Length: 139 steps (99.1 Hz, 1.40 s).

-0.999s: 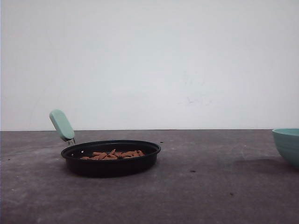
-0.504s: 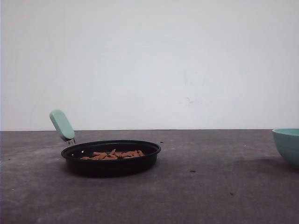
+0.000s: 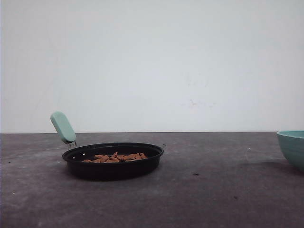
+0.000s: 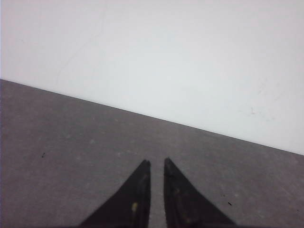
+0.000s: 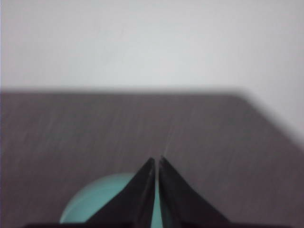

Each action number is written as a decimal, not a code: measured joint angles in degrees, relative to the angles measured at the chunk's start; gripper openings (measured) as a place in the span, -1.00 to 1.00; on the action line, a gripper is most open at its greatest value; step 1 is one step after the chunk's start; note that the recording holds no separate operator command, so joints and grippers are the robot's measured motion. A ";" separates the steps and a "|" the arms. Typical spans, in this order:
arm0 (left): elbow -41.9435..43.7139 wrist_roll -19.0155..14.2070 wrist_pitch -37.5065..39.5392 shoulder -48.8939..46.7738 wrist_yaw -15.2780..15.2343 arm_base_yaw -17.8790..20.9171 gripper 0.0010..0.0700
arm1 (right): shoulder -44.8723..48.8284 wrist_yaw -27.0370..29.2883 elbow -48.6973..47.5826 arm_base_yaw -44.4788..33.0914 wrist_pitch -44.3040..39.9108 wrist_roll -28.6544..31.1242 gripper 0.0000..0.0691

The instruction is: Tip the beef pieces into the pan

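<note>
On the bench (image 3: 199, 199), left of centre in the front view, sits the pan (image 3: 113, 161), black and shallow, its mint handle (image 3: 63, 127) angled up and away to the left. Beef (image 3: 116, 157) lies inside it as a low heap of orange-brown strips, all within the rim; no strips can be seen on the dark surface around it. A teal bowl (image 3: 291, 147) stands well apart at the right edge, upright.

The left claw (image 4: 156, 164) is over bare bench, its two dark fingers drawn nearly together with only a thin slit between the tips and nothing held. The right claw (image 5: 157, 161) is likewise all but closed and empty; beneath it, blurred, is the rounded teal bowl (image 5: 102, 197).

Judged from how things lie, the pour looks finished: meat in the pan, bowl set down. What remains is probably just to clear off cleanly. Doing that well means keeping the right arm's path up and away from the bowl so that nothing clips its rim, and keeping both arms wide of the raised handle, which would tip or spin the light pan if nudged. If any strips cling inside the bowl, which cannot be told here, a second tilt over the pan's middle would be the fix.
</note>
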 joint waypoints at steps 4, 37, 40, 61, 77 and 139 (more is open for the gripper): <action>0.00 0.00 -0.02 0.00 0.00 0.00 -0.96 | -1.20 -0.55 -2.10 -0.50 0.31 1.44 -0.97; 0.00 0.00 0.00 0.00 0.00 0.00 -0.96 | -1.29 -1.33 -7.69 -1.51 1.31 6.91 -0.97; 0.00 0.00 0.00 0.00 0.00 0.00 -0.96 | -1.36 -0.92 -7.69 -1.46 1.33 6.86 -0.97; 0.00 0.00 0.00 0.00 0.00 0.00 -0.96 | -1.38 -1.14 -7.69 -1.46 1.40 4.76 -0.97; 0.00 0.00 0.00 0.00 0.00 0.00 -0.96 | -1.38 -1.07 -7.69 -1.46 1.53 3.89 -0.97; 0.00 0.00 0.00 0.00 0.00 0.00 -0.96 | -1.38 -0.94 -7.69 -1.46 1.53 3.80 -0.97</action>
